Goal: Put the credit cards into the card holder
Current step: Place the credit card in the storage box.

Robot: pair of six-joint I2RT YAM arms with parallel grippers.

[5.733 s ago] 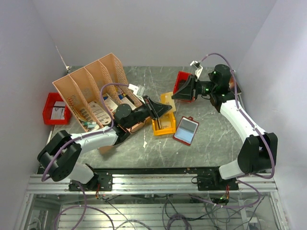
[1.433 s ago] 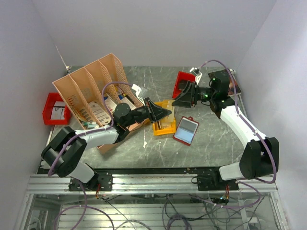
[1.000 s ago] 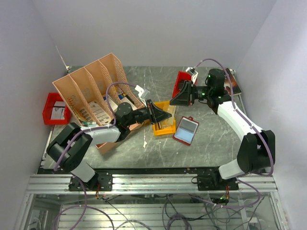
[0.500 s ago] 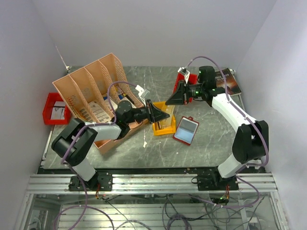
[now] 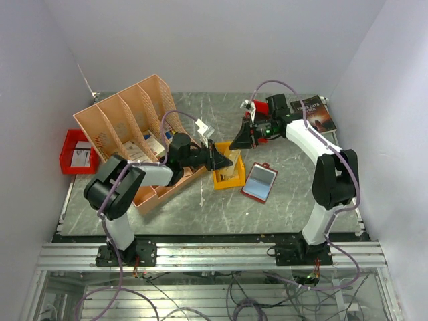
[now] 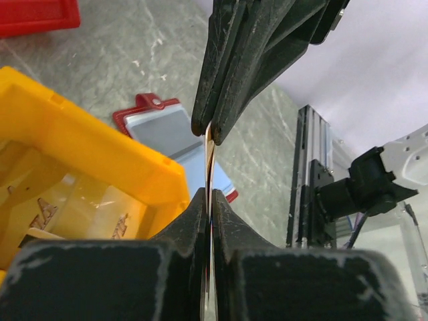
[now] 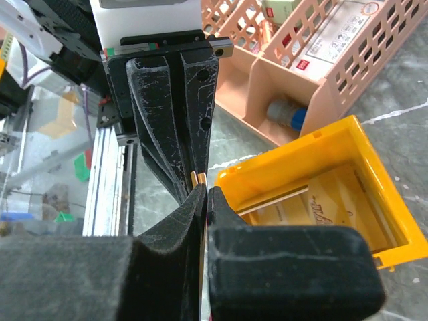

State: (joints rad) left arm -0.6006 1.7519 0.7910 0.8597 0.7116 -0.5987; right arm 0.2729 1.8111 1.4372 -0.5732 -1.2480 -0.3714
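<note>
A grey marbled tabletop (image 5: pixel 200 207) is filling the middle of the overhead view. A large peach lattice file organiser (image 5: pixel 127 120) is standing on its upper left part, with leaflets sitting in its compartments. Two white arms are reaching in from the lower left and the right side, and they are meeting just above centre.

A dark book (image 5: pixel 315 114) is lying flat at the upper right. A yellow bin (image 5: pixel 227 185) is sitting at the centre of the tabletop, holding pale paper packets. A smaller red bin (image 5: pixel 67 144) is resting at the far left edge.

The card holder (image 5: pixel 259 181) is lying flat on the tabletop just right of the yellow bin. It is showing a red border around a clear, bluish pocket, and neither arm is touching it.

The left gripper (image 5: pixel 229 159) is pointing right over the yellow bin. The right gripper (image 5: pixel 231 146) is pointing left, tip to tip with it. Both wrist views are showing the two grippers facing each other, each clenched on the same credit card (image 6: pixel 209 164). The card is appearing edge-on as a thin tan strip. It is hanging in the air above the bin's right rim, up and to the left of the card holder.
</note>
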